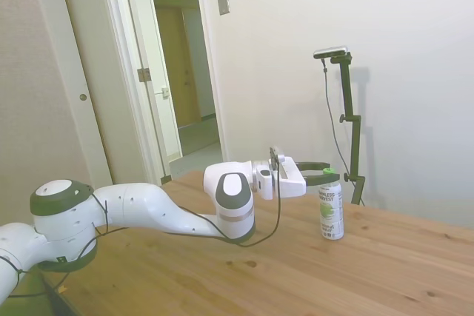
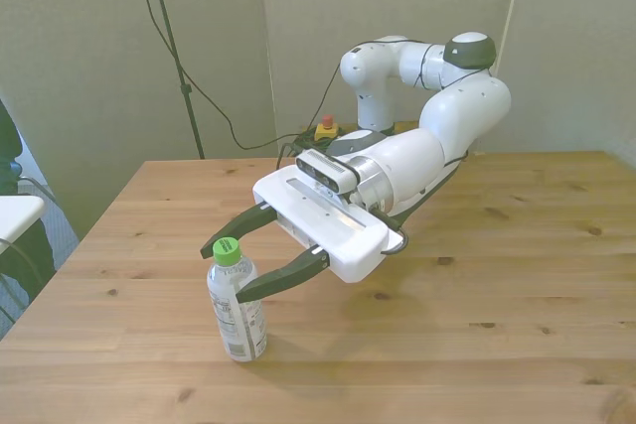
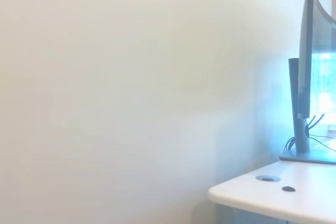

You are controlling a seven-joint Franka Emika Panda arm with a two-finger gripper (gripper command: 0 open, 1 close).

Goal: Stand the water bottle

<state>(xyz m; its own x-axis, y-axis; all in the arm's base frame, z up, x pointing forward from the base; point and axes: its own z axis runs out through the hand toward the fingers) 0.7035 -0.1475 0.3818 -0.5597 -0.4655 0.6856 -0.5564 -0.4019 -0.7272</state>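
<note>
Standing upright, green-capped clear water bottle (image 2: 237,313), white-labelled

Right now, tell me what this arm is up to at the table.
The white Franka arm reaches low across the wooden table, its claw turned sideways at the top of a small water bottle. The bottle stands upright on the table, its green cap between the two dark fingers. The fingers are spread wide on either side of the neck and do not grip it. The bottle is standing on its own.
</note>
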